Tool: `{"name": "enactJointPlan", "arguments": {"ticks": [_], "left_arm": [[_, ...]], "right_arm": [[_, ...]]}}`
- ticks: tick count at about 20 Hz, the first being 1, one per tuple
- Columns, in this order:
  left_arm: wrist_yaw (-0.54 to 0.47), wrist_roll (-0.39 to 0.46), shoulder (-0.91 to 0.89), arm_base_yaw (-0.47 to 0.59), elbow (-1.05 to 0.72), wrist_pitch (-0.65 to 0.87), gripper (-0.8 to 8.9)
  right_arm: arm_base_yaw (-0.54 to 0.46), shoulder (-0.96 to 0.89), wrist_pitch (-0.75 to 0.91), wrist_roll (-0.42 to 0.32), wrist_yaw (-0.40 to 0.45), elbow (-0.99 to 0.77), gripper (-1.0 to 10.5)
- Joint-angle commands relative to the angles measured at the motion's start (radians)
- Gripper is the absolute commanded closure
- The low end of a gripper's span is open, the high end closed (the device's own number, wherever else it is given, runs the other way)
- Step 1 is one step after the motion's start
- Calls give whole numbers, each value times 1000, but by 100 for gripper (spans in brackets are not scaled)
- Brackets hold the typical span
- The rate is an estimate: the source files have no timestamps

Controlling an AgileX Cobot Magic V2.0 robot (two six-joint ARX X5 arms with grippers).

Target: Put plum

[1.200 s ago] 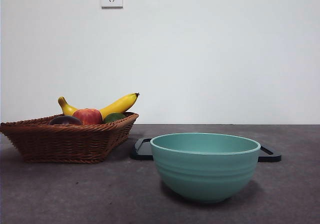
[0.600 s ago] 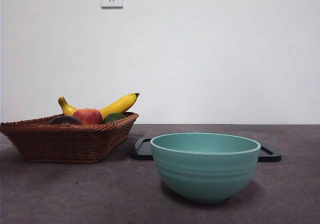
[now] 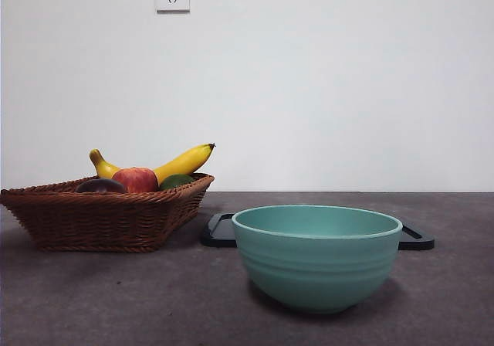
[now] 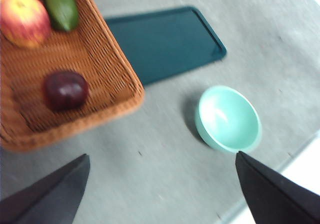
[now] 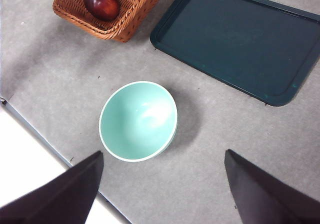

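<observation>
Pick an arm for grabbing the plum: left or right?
Probably left. The left gripper, open, looks down near the plum in the basket; the right gripper hangs over the bowl.

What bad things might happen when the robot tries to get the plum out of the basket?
1. The plum is round and glossy, so it might slip from the jaws and roll.
2. It lies near the wicker basket's wall, so a jaw of the open left gripper may catch the weave and drag the basket.
3. The red apple lies nearby; the gripper might grab that by mistake.
</observation>
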Motion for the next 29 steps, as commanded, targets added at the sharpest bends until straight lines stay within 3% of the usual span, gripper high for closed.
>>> {"name": "enactJointPlan", "arguments": {"ticks": [1,10,21,29], "left_arm": [[-37,-3,37,-5,19,64,345],[-217,-21,344,-72,88,256,350],[-357,37,773,-135,243,269,350],[-365,36,926,-138,243,314,350]], "right_arm": [[3,5,10,-3,-2,19,559],[3,6,14,-3,-2,19,560],[3,6,18,-3,-2,19,560],[3,6,17,-3,-2,19,560]]}}
